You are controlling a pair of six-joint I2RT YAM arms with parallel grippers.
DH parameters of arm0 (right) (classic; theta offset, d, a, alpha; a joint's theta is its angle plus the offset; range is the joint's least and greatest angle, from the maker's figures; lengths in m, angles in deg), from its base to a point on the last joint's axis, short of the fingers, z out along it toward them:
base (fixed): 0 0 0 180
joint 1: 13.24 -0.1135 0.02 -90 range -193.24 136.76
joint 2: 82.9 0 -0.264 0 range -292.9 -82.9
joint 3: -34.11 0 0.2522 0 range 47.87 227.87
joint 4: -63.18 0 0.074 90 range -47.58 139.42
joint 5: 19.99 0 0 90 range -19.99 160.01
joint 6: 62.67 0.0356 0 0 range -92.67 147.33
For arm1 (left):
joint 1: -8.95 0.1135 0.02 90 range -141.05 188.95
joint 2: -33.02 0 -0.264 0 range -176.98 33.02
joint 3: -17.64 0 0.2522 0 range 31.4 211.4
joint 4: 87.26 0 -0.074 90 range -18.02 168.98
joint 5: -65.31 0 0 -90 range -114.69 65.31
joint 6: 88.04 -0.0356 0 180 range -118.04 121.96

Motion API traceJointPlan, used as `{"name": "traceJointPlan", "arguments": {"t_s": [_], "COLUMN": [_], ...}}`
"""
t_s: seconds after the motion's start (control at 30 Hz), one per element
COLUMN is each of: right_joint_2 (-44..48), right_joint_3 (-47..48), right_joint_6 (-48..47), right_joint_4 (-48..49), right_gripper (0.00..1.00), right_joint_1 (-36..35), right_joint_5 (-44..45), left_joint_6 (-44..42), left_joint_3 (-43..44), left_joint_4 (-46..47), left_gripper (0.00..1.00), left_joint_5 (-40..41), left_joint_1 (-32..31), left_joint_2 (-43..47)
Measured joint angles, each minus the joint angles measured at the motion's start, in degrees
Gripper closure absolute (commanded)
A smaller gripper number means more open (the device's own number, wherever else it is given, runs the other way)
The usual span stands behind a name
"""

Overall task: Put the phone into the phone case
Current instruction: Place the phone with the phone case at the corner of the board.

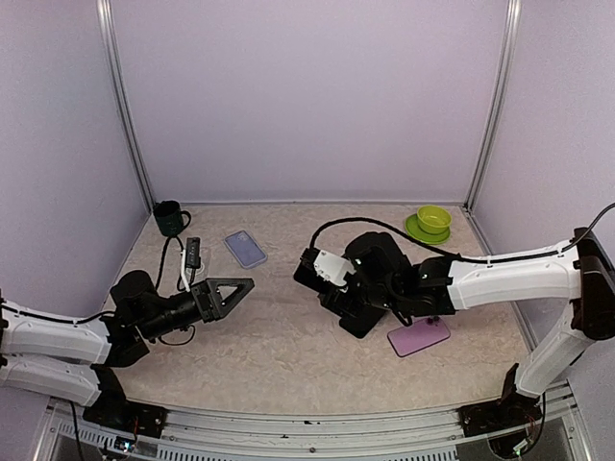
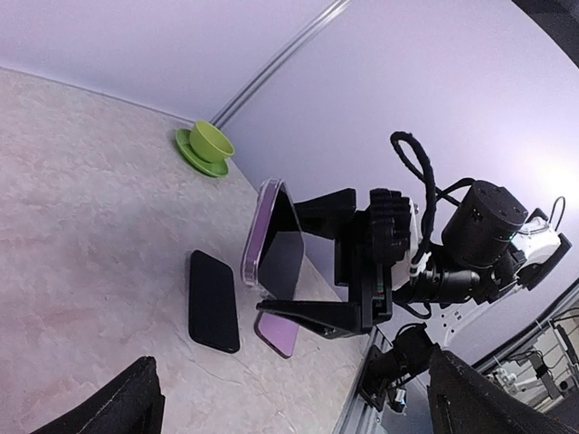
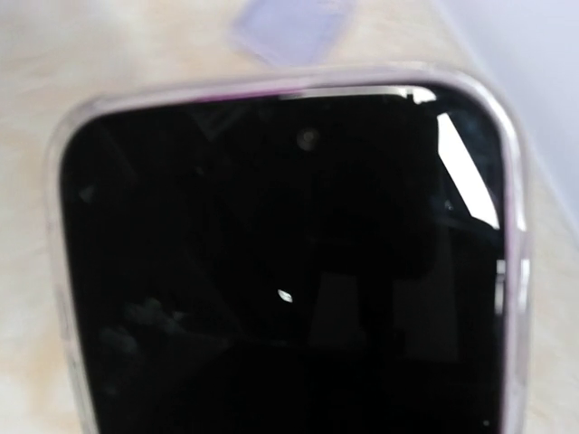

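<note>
**Phone looks seated in the case and is held up in your right gripper**

Your right gripper (image 2: 280,256) is clamped across the phone (image 3: 280,271) and holds it lifted off the table (image 2: 90,235), with the screen facing its own wrist camera. From that wrist, the clear, pink-tinted case (image 3: 514,271) wraps the phone's top edge and both upper corners. The lower end is out of view, so you cannot confirm those corners. Your left gripper (image 1: 240,296) is well apart from the cased phone and faces it, jaws spread wide and holding nothing.

On this evidence the fitting step is finished or nearly so. What remains is to check the fit and set the phone down.

If the hidden end sits proud of the case, bring your left gripper straight ahead and press that end home while the right one braces. Otherwise lower the right gripper and lay the cased phone flat.

Mind what lies beneath the right gripper. A second black phone (image 2: 213,301) and a purple phone (image 2: 276,336) rest just beside each other there. Pick a bare patch to one side, ease down gently, and open only once the case is resting on the table.
</note>
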Motion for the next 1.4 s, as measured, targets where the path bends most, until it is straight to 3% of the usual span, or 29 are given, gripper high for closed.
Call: {"name": "traceJointPlan", "arguments": {"t_s": [0.47,0.9,1.4], "right_joint_2": [-3.6,-14.3,-28.7], "right_joint_3": [7.2,20.6,34.1], "right_joint_6": [-1.4,-1.4,-0.9], "right_joint_4": [-1.5,-7.2,-12.3], "right_gripper": [0.32,0.30,0.28], "right_joint_1": [12.1,23.1,34.6], "right_joint_5": [4.5,5.0,-3.9], "left_joint_6": [-0.9,-0.4,-0.3], "left_joint_3": [-3.7,-3.8,-3.1], "left_joint_4": [-12.9,-14.1,-15.0], "left_gripper": [0.01,0.01,0.01], "left_joint_5": [10.0,11.0,11.1], "left_joint_1": [0.9,0.9,1.2], "left_joint_2": [16.7,14.8,13.5]}}
